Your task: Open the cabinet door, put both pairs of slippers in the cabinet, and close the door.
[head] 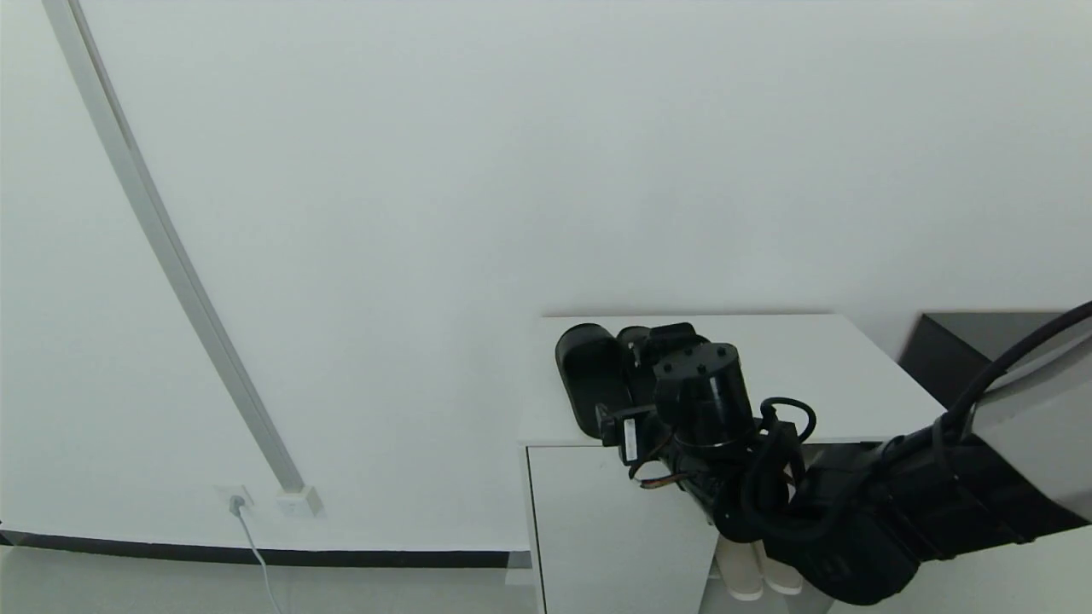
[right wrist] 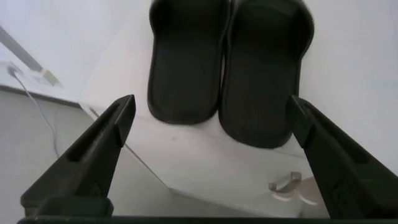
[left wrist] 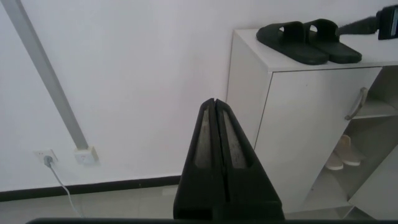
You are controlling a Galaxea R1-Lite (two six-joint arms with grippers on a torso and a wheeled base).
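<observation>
A pair of black slippers [head: 584,375] [left wrist: 309,40] [right wrist: 227,68] lies side by side on top of the white cabinet [head: 810,358] [left wrist: 311,124]. My right gripper [right wrist: 211,112] is open just above the cabinet top, one finger outside each slipper, not touching them. Its tip shows in the left wrist view [left wrist: 373,25] beside the pair. A door panel with a handle [left wrist: 354,104] [right wrist: 283,183] faces front. Beside it the inside is open, and a pair of white slippers [left wrist: 345,152] [head: 755,580] stands on a shelf. My left gripper [left wrist: 215,106] is shut and empty, low and left of the cabinet.
A grey cable duct [head: 171,247] runs slanted down the white wall to a socket [head: 235,499] with a plugged cable near the floor. A dark box-like object [head: 964,341] stands right of the cabinet. Open floor lies left of the cabinet.
</observation>
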